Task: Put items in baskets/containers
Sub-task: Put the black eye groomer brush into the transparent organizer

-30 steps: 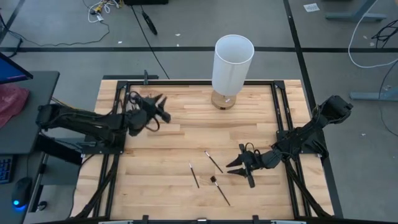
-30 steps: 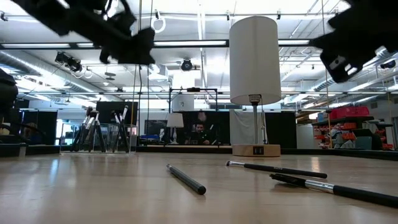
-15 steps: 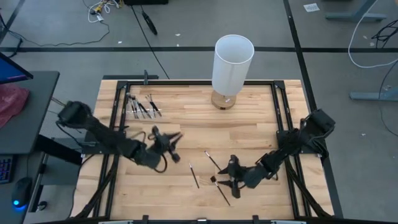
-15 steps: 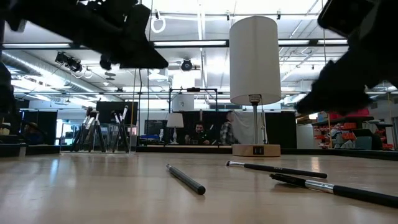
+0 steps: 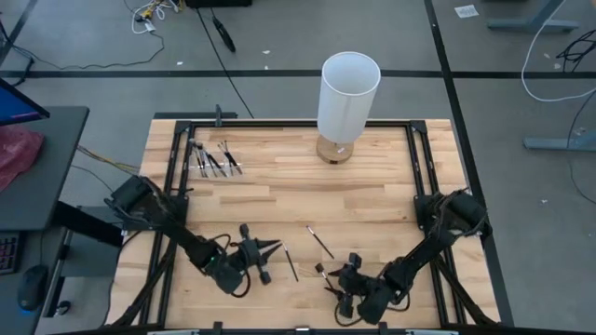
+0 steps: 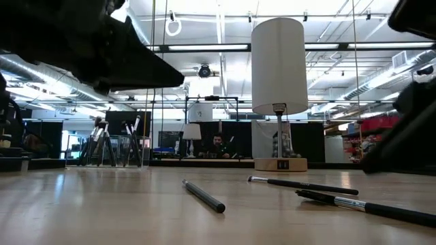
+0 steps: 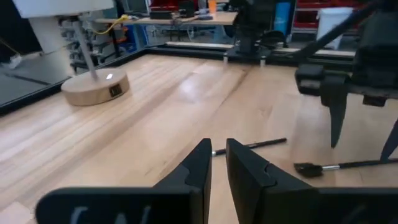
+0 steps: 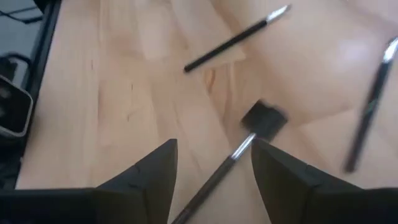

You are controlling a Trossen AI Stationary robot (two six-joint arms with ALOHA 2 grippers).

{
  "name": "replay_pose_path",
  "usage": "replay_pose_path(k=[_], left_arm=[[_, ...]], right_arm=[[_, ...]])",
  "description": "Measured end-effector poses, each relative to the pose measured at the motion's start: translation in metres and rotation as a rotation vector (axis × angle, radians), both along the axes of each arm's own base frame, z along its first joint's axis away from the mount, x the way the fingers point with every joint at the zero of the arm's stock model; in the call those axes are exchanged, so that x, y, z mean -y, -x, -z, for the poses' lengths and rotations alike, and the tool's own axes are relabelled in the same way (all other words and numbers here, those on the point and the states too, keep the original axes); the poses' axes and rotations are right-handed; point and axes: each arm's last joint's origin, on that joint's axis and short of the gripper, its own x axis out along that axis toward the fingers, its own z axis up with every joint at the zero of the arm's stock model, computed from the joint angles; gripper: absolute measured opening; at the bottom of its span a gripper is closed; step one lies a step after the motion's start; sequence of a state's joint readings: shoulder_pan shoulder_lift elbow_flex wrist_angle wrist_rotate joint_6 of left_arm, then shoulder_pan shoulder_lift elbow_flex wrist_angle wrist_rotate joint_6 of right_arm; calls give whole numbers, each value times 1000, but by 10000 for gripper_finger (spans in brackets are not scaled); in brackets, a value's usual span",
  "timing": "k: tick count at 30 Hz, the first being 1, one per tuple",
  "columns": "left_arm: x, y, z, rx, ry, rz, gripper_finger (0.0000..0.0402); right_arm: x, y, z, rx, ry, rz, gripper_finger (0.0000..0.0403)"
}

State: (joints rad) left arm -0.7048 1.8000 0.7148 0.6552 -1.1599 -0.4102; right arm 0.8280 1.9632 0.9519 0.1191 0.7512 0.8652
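Three loose dark brushes lie flat on the wooden table: one (image 5: pixel 291 264), one (image 5: pixel 319 242) and one with a square black head (image 5: pixel 331 284). Several more brushes (image 5: pixel 210 158) lie grouped at the far left corner; the see-through container around them barely shows. My left gripper (image 5: pixel 265 253) hovers left of the loose brushes, its fingers (image 7: pixel 217 155) shut to a narrow slit. My right gripper (image 5: pixel 343 287) hangs open over the square-headed brush (image 8: pixel 264 118), a finger on either side of its handle (image 8: pixel 217 177) without touching it.
A tall white cylinder on a wooden base (image 5: pixel 349 93) stands at the far edge, middle. Black frame rails (image 5: pixel 172 186) run along the table's left and right sides. Bare wood lies between the far brush group and the loose brushes (image 6: pixel 204 196).
My left gripper has swung from the far left corner, over the brush group, toward the near edge and centre, ending beside the loose brushes. My right gripper has moved from the right side toward the near edge and left, over the square-headed brush. The loose brushes have stayed put.
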Motion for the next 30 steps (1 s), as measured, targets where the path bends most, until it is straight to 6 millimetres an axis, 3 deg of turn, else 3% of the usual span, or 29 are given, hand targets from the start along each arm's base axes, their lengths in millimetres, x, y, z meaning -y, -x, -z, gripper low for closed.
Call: replay_pose_path(k=[10,24,30], left_arm=[[15,3,-1,-30,-9,99,50],[16,5,1,-50,-29,99,51],[14,4,1,-46,-58,54,51]], right_arm=[[-11,-2,33,-64,19,102,179],[8,-5,42,-129,125,98,73],[18,-15,43,-109,202,93,64]])
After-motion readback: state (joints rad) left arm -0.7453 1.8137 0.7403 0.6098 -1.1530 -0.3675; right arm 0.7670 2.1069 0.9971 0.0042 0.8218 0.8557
